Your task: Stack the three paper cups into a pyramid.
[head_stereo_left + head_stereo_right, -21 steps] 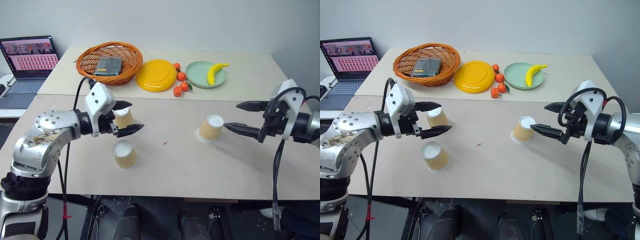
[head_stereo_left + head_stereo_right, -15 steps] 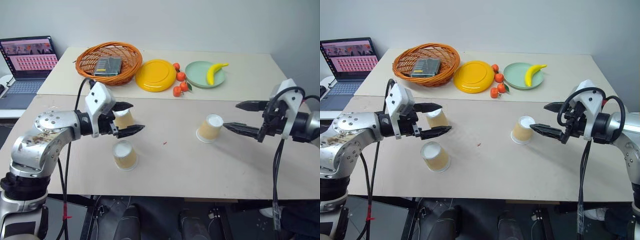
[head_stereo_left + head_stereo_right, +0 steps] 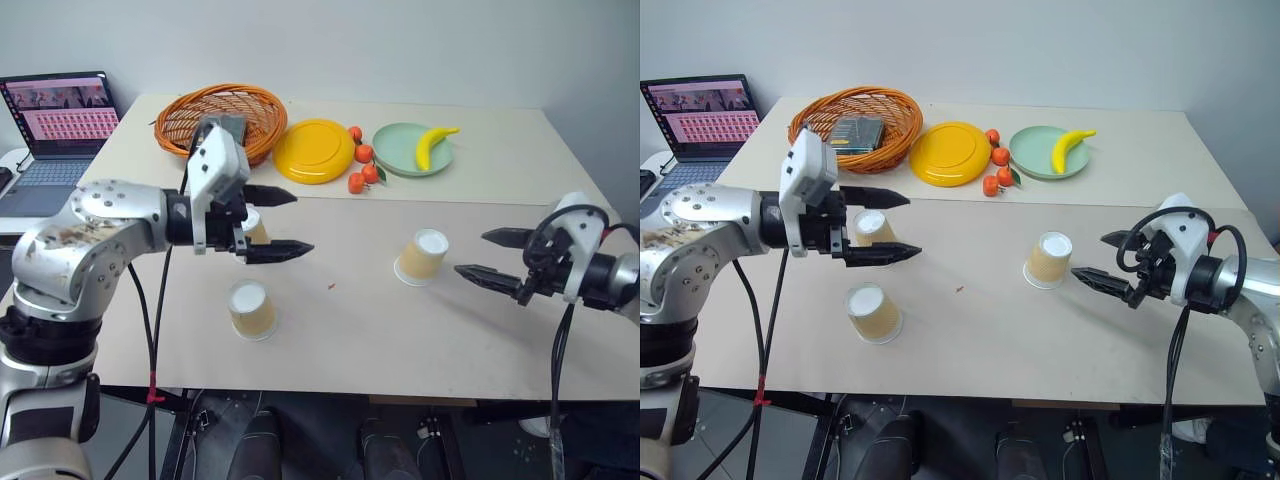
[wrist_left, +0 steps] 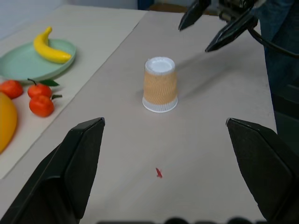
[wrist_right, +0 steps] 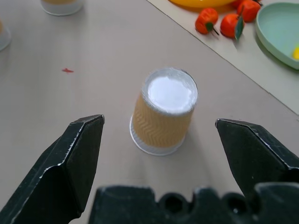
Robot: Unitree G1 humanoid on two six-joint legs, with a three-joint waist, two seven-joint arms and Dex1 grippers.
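Cups (image 3: 1048,260) look light and crushable; we should pinch one gently at mid-wall. Both left gripper (image 3: 890,224) and right gripper (image 3: 1098,262) hold jaws spread, empty.

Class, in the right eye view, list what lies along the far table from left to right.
Laptop → basket → yellow plate → tangerines → green plate with banana.
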